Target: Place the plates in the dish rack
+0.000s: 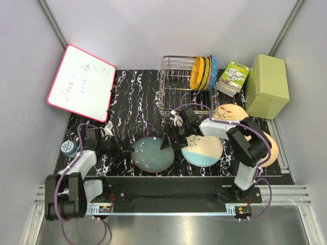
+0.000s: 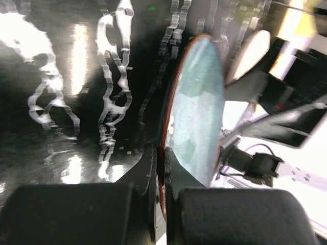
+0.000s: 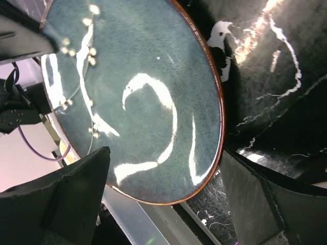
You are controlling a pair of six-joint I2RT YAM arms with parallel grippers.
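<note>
Teal plate: a teal-blue round plate [image 1: 152, 154] with a thin brown rim sits at the lower centre of the overhead view, on the black white-veined table top [image 1: 127, 102]. Whether it lies flat or has one edge raised, I cannot tell.
Left gripper: the left gripper [image 1: 131, 150] pinches the left rim of the teal-blue round plate. In the left wrist view the rim [image 2: 196, 107] runs down between the two dark fingers [image 2: 76, 214], which are clamped narrowly on it.
Right gripper: the right gripper [image 1: 167, 144] is at the plate's upper right rim with its jaws spread wide. In the right wrist view its fingers [image 3: 66, 204] stand on either side of the plate's near edge [image 3: 138, 102]. No contact can be made out.
Cream plate: a cream plate with a light-blue half [image 1: 203, 149] lies flat just right of the teal one, partly under the right arm.
Peach plates: one peach-tan plate with brown leaf sprigs [image 1: 230, 111] lies right of centre. A second peach-tan plate [image 1: 273, 149] shows at the right edge, mostly hidden by the arm.
Rack: the silver wire dish rack [image 1: 176, 87] stands at upper centre. Small bright plates [image 1: 203, 72] stand upright at its right end.
Surroundings: an olive-green box [image 1: 266, 86] is at upper right, with a green-and-white packet [image 1: 234, 76] beside it. A white board with a pink frame [image 1: 82, 82] is at upper left.
</note>
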